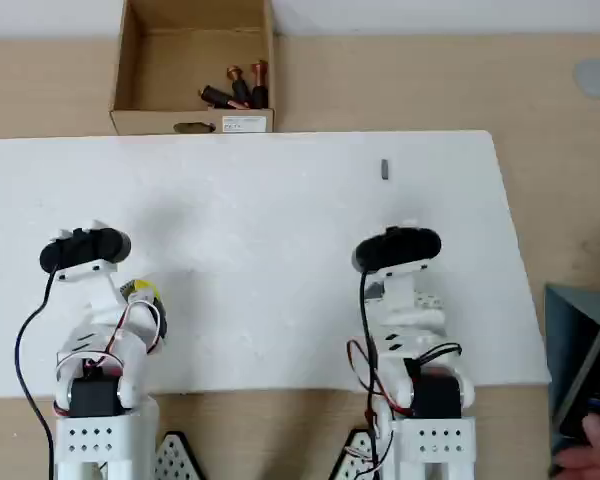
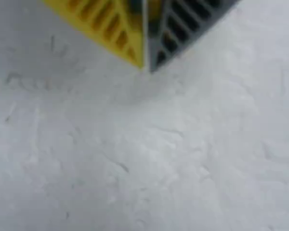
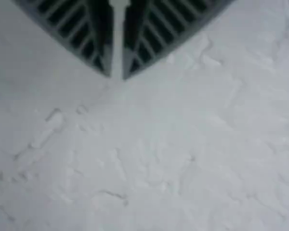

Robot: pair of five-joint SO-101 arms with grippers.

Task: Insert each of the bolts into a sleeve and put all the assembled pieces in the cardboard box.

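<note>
Assembled bolts [image 1: 238, 92] lay in the cardboard box [image 1: 123, 80], against its right wall. A small grey piece [image 1: 384, 169] lay near the foam sheet's [image 1: 240, 200] far right corner. Left gripper [image 2: 145, 66] and right gripper [image 3: 116, 74] were closed on nothing, over the sheet.

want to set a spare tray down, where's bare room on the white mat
Bare: the mat's wide middle, between left arm, right arm and box; also its far left corner. Less room by the small dark piece. The box's near right corner holds the pieces.

White arms [image 1: 108, 320], black motors [image 1: 90, 395], red and black cables [image 1: 363, 310]; left tool [image 2: 146, 66] yellow-and-grey ribbed, right tool [image 3: 116, 74] grey.
</note>
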